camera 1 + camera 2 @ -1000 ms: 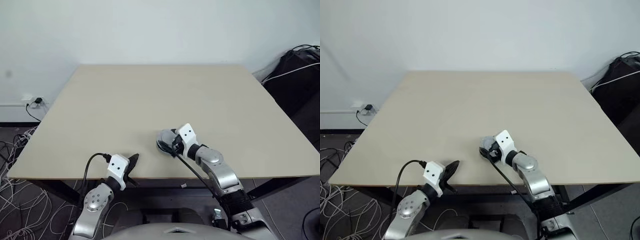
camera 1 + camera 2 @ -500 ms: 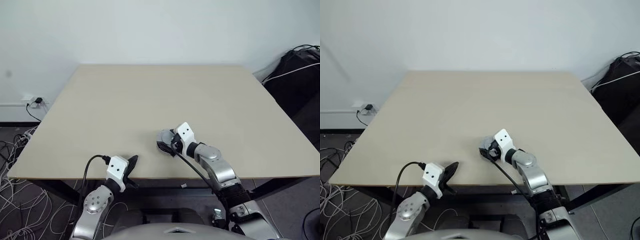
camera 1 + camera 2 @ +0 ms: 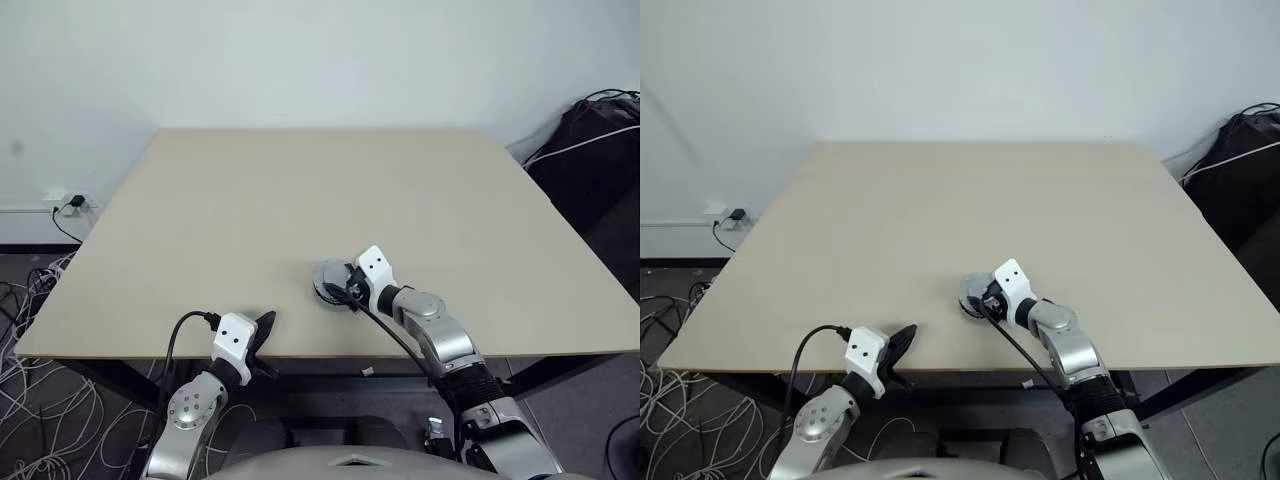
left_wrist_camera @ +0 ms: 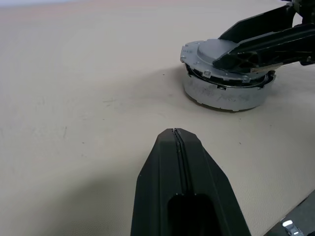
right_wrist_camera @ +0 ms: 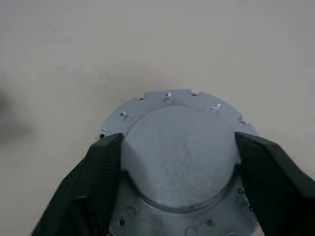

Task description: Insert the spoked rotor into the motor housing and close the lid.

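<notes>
The motor housing (image 4: 227, 96), a pale silvery round disc, sits on the table (image 3: 300, 190) near its front edge. A grey lid (image 5: 179, 157) with a raised round centre lies on top of it, slightly askew in the left wrist view. My right gripper (image 3: 338, 291) reaches over the lid from the right. Its two black fingers (image 5: 106, 164) press against opposite sides of the raised centre. The spoked rotor is hidden. My left gripper (image 4: 175, 135) is shut and empty, hovering near the table's front edge, to the left of the housing and nearer me.
The table's front edge runs just below both grippers. Loose cables (image 3: 40, 380) lie on the floor at the left. A black bag with cords (image 3: 600, 140) stands past the table's right side.
The right gripper's fingers have drawn in around the lid's raised centre, and more of the disc shows to its left. The left arm has not moved.
</notes>
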